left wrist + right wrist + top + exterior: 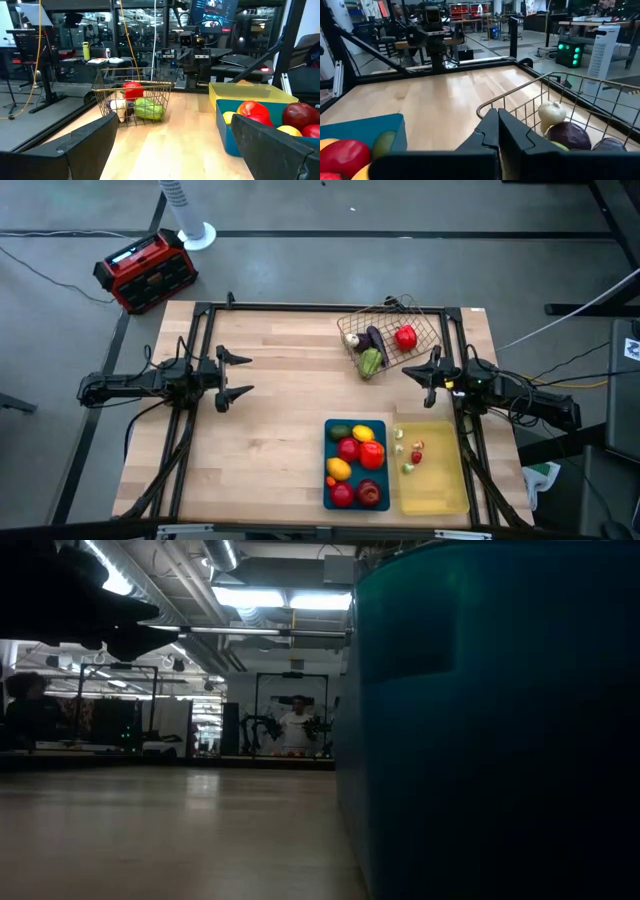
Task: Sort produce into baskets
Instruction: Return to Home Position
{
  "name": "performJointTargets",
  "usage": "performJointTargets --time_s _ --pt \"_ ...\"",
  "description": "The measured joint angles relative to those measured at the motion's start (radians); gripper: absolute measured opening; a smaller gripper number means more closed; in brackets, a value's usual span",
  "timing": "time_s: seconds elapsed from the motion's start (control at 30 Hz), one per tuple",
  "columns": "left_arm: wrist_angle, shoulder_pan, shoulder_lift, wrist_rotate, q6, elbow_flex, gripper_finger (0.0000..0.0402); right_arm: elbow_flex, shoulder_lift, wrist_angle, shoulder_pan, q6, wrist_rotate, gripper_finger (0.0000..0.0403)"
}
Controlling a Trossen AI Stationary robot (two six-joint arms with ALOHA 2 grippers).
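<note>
The gold-brown wire basket point(390, 338) stands at the table's far right and holds a red pepper point(405, 337), a green vegetable point(371, 362), a dark purple one point(374, 338) and a white bulb point(351, 339). The blue tray point(329, 465) near the front edge holds several red, yellow and green fruits. The pale yellow tray point(445, 480) beside it holds a few small pieces. My left gripper point(236, 375) is open and empty at the table's left. My right gripper point(410, 371) is shut and empty, just beside the basket's near rim point(520, 96).
A red-and-black box point(145, 270) sits on the floor beyond the table's far left corner. Bare wood lies between my left gripper and the trays. In the low view the blue tray's wall point(500, 740) fills the right side. People show in the room behind.
</note>
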Motion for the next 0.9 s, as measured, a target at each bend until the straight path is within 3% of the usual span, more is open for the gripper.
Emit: performJointTargets --time_s 0.9 --pt "0.0 0.0 0.0 0.0 -0.024 0.0 0.0386 -0.002 0.0 -0.002 0.0 0.005 0.01 0.0005"
